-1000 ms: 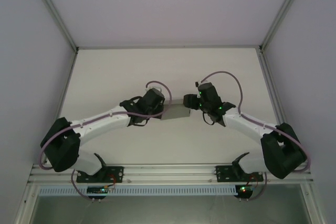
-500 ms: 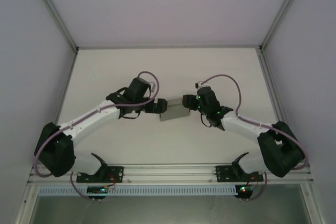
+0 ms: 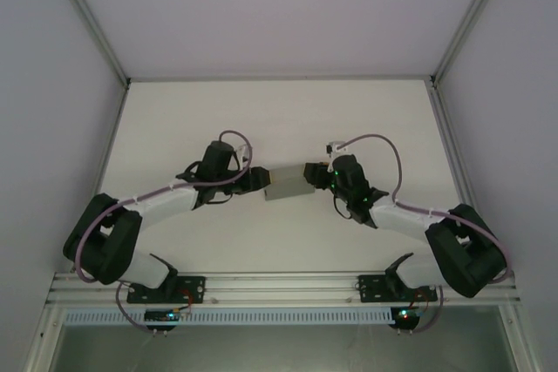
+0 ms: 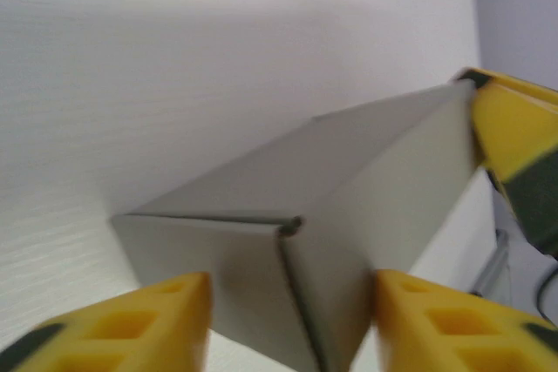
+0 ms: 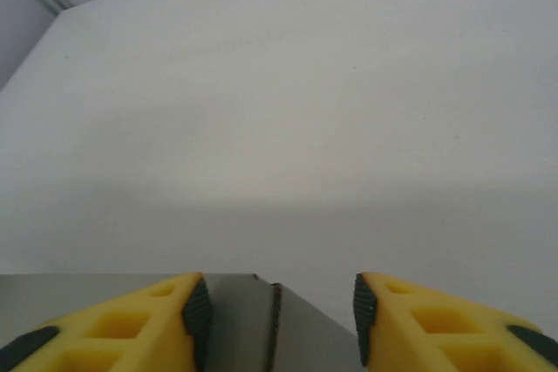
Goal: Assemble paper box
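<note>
Two things could get botched from here. The low rectangular matte grey card box point(image 3: 290, 185) is sat near the middle of the white table point(image 3: 288, 119) and is bracketed end to end. The left gripper point(image 3: 260, 179) is parked at its 9 o'clock end and the right gripper point(image 3: 313, 171) at its 3 o'clock end.

In the left wrist view, a folded corner of the box is wedged between the yellow fingers point(image 4: 131, 324), which are set partway apart. Whether card is actually pinched there can't be told. In the right wrist view the jaws are held apart, with the box end poking in from 6 o'clock. The card reaches across to both fingers, but whether it's clamped on that side can't be told.

Risk one: the thin card could be crushed, or a wall bowed in, if both ends are squeezed toward each other at once.

Risk two: a small dark notch is seen at the corner fold, so the seam may not be fully tucked. It could be popped open if the box is twisted or dragged. And if only one end is gripped, the box could just be skated across the smooth table instead of being closed.
</note>
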Tool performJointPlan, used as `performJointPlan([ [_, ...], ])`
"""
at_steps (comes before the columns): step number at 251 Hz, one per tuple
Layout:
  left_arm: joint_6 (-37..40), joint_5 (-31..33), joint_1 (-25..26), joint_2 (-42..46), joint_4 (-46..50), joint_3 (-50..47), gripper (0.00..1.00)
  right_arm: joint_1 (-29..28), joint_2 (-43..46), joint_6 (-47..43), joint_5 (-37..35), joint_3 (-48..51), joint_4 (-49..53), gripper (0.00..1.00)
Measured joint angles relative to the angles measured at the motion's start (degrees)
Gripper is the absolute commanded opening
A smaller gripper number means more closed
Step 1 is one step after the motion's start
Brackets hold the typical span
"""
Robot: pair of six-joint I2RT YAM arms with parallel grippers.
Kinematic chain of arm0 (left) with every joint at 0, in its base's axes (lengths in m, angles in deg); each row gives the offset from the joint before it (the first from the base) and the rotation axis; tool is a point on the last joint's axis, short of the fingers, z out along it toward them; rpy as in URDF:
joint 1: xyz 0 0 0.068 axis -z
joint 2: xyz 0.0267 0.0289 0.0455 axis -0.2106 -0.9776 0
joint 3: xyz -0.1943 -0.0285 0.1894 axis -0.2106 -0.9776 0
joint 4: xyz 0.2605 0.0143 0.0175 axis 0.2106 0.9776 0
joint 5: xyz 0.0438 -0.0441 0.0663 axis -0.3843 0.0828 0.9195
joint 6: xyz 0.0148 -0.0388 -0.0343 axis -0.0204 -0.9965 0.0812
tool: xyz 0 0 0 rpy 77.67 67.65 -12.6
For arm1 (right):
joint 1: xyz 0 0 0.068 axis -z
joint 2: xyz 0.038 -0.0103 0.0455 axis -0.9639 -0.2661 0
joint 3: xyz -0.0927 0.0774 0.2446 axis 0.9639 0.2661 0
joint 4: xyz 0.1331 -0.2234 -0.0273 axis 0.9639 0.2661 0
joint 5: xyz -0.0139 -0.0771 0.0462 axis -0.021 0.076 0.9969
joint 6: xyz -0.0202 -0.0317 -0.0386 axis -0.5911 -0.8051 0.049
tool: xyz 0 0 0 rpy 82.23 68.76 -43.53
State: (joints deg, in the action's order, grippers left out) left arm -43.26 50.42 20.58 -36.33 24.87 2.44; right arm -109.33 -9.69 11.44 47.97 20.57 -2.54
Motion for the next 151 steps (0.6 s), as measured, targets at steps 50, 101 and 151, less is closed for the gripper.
performJointPlan([
  [50,-3.87,-1.53,-0.61,-0.9,-6.73,-1.86,0.0,-1.22,-0.31,-0.7,-1.44,4.39,-9.33,0.16],
  [101,-4.68,-1.64,-0.76,-1.2,-8.28,-2.1,0.0,-1.88,-4.5,-0.9,-4.81,7.72,-21.66,0.01],
  [151,-4.39,-1.31,-0.76,-1.18,-7.67,-1.7,0.05,-2.16,-4.24,-1.11,-5.64,7.98,-23.45,0.0],
])
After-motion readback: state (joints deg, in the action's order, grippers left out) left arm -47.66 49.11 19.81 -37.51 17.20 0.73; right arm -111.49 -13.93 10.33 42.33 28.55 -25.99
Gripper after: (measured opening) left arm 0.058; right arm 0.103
